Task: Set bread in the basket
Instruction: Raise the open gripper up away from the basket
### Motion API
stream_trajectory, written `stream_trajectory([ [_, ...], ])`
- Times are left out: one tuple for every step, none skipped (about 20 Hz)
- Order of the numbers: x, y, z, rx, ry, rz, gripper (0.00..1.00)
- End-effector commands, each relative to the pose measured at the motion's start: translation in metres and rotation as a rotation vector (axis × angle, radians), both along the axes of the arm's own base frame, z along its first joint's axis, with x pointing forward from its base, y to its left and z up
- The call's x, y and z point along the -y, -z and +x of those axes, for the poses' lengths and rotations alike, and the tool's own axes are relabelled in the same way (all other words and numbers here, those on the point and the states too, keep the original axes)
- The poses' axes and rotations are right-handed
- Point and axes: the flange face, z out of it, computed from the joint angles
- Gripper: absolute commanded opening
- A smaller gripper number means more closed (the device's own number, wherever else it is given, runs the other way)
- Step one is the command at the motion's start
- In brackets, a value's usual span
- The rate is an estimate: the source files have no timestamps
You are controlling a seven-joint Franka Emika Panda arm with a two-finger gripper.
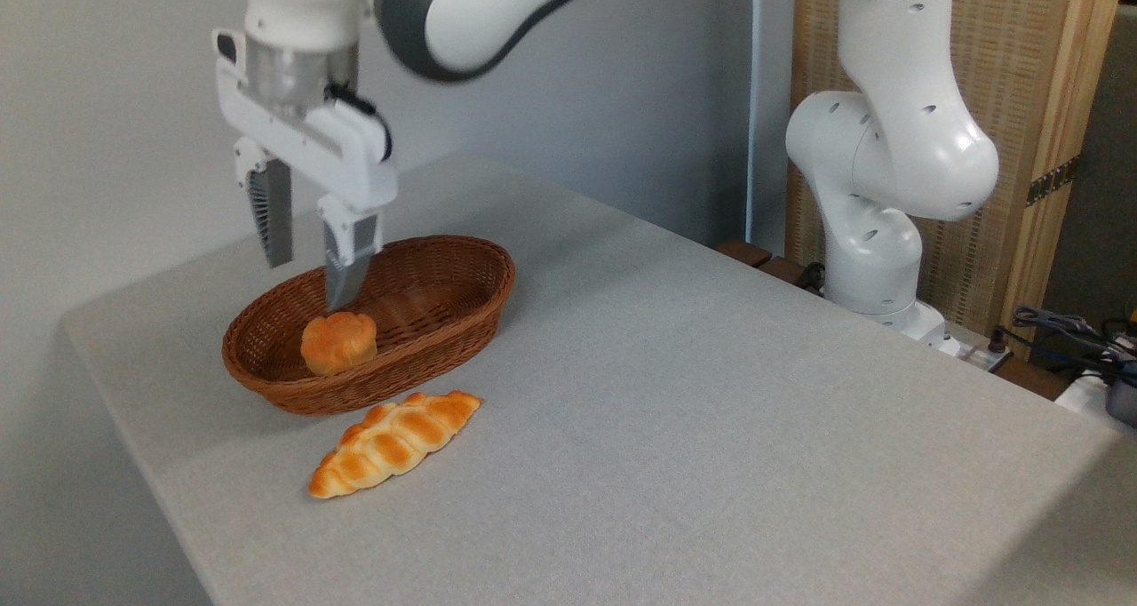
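Closest to me, just in front of the basket (462, 299), a long braided loaf (395, 442) lies flat on the gray table (711, 393). It sits near the basket's front wall, and I can't tell if the two touch.

Inside the basket, at its front left part, sits the little round bread (338, 342) with the bumpy top. It rests on the basket's floor, and nothing holds it.

Right above the basket hangs the gripper (306, 273). Its two fingers are spread wide apart with nothing between them. One fingertip (342, 291) hangs just over the bread, and I can't tell if it touches.

I think the putting-in step is done. Next, the arm only needs to lift straight up, away from the basket, without bumping the bread or the rim.

Behind the basket, far off to the right, stands the robot's white base (875, 259).
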Motion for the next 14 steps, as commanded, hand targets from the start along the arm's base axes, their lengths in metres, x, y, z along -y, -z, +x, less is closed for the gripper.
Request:
stream_trajectory([
  [-0.063,-0.043,-0.018,-0.097,0.105,0.105,1.0],
  [-0.079,-0.053,-0.02,-0.115,0.154,0.115,1.0],
  [-0.093,-0.059,-0.021,-0.129,0.185,0.121,1.0],
  [-0.106,-0.059,-0.021,-0.144,0.185,0.123,1.0],
  [-0.115,-0.059,-0.02,-0.144,0.173,0.133,1.0],
  [-0.125,-0.061,-0.019,-0.142,0.156,0.154,1.0],
  [-0.128,-0.06,-0.019,-0.144,0.153,0.177,1.0],
  [-0.13,-0.06,-0.019,-0.142,0.153,0.2,1.0],
  [-0.131,-0.06,-0.018,-0.144,0.15,0.211,1.0],
  [-0.131,-0.06,-0.018,-0.144,0.15,0.209,1.0],
  [-0.13,-0.06,-0.019,-0.144,0.15,0.209,1.0],
  [-0.13,-0.06,-0.019,-0.145,0.148,0.209,1.0],
  [-0.13,-0.06,-0.019,-0.145,0.148,0.209,1.0],
  [-0.13,-0.06,-0.019,-0.145,0.148,0.208,1.0],
])
